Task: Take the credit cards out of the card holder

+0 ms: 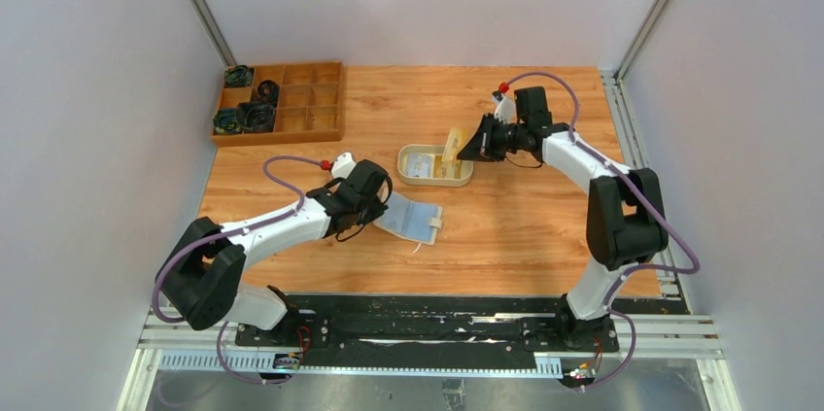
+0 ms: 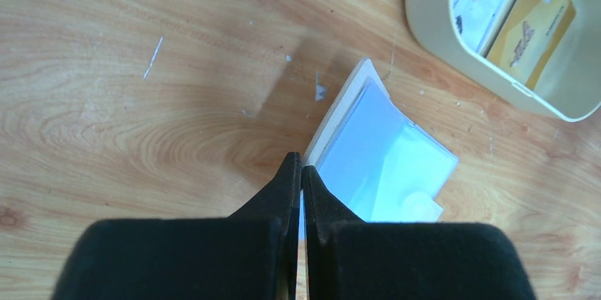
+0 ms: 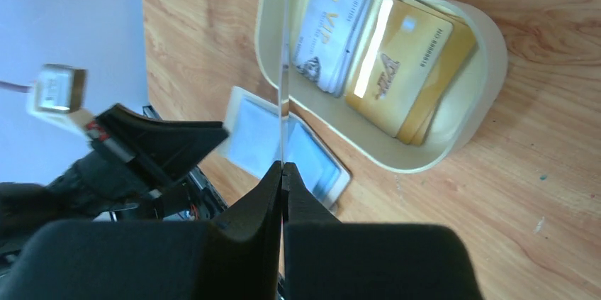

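The card holder (image 1: 413, 218) lies open on the table, its pale-blue inside (image 2: 383, 151) facing up. My left gripper (image 1: 377, 205) is shut on its left edge, fingertips (image 2: 289, 172) pressed together over the rim. My right gripper (image 1: 468, 150) is shut on a yellow credit card (image 1: 453, 146), held upright over the oval beige tray (image 1: 464, 178). The right wrist view shows that card edge-on as a thin line (image 3: 283, 87) rising from the gripper (image 3: 282, 167). A whitish VIP card (image 3: 333, 30) and yellow cards (image 3: 400, 66) lie in the tray (image 3: 453, 137).
A wooden compartment box (image 1: 309, 100) with dark round parts stands at the back left. Pale walls close in the table on three sides. The tray sits just behind the card holder, near the table's middle.
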### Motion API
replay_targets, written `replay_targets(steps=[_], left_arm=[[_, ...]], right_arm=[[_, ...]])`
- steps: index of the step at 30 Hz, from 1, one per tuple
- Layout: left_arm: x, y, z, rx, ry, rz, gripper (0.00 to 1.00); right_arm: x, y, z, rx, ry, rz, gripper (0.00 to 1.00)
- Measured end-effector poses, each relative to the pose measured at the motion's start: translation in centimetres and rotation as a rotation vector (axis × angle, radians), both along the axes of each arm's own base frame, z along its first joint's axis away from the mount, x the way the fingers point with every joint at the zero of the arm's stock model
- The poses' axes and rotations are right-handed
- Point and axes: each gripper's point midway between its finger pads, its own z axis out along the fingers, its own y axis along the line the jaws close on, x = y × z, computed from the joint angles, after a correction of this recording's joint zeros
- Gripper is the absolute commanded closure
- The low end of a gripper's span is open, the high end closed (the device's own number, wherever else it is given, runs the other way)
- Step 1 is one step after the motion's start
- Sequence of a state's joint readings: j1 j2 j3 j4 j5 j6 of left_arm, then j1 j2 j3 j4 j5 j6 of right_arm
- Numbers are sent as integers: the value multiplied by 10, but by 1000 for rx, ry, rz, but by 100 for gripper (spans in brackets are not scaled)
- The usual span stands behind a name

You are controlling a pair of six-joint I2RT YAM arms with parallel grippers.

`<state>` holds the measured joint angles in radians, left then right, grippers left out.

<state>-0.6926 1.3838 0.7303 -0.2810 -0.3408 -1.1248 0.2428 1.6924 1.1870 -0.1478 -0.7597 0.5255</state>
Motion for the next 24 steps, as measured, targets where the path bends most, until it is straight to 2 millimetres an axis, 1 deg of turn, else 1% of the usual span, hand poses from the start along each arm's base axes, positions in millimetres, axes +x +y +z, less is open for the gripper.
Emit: replay_targets(steps=[4,9,13,17,20,24], left_arm=[[6,1,8,7,-10,-4,100],[9,3,11,15,-8,-4,100],[8,4,11,17,-3,-6,100],[8,6,8,26,7,-6,100],[6,7,7,31,14,-6,100],[6,7,7,32,15,-6,100]], right_arm=[[2,0,-33,-34,97,15,100],[-3,-1,-62,-64,175,33,100],[-5,-2,-69,-77,189,45,100],[3,-1,-70,-81,179,52,100],[5,0,-75,-85,184,56,99],[4,-1,-78,-93,198,62,96]])
